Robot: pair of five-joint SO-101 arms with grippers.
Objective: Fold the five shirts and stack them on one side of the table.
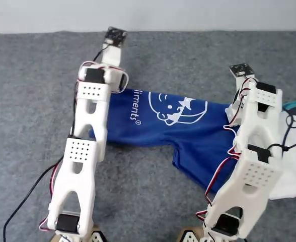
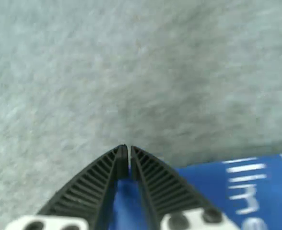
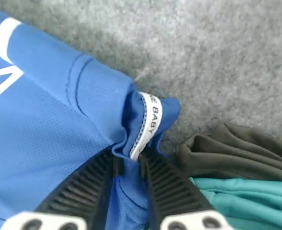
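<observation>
The blue shirt [image 1: 198, 136] lies stretched between the two claws on the grey felt table cover [image 1: 188, 60], and only the right one holds it. The left claw [image 2: 129, 149] is shut and empty at one end of the shirt, a sliver of blue cloth showing behind its ribbed jaws, with bare felt beyond its tips. The right claw [image 3: 129, 155] is clamped on the opposite end at the neckline, bunching the collar so the woven neck label [image 3: 148, 122] stands up just ahead of its tips. Just beside the right claw, on the side away from the left one, wait more garments: a dark olive one [image 3: 227, 148] touching a teal one [image 3: 246, 196], and a white shirt [image 1: 294, 171] under that arm. As for writing, the blue shirt carries white lettering [image 1: 136, 107] close to the left claw and a white drawing [image 1: 180, 108] midway between the claws; the label is printed in dark letters, and the white shirt bears dark print too
</observation>
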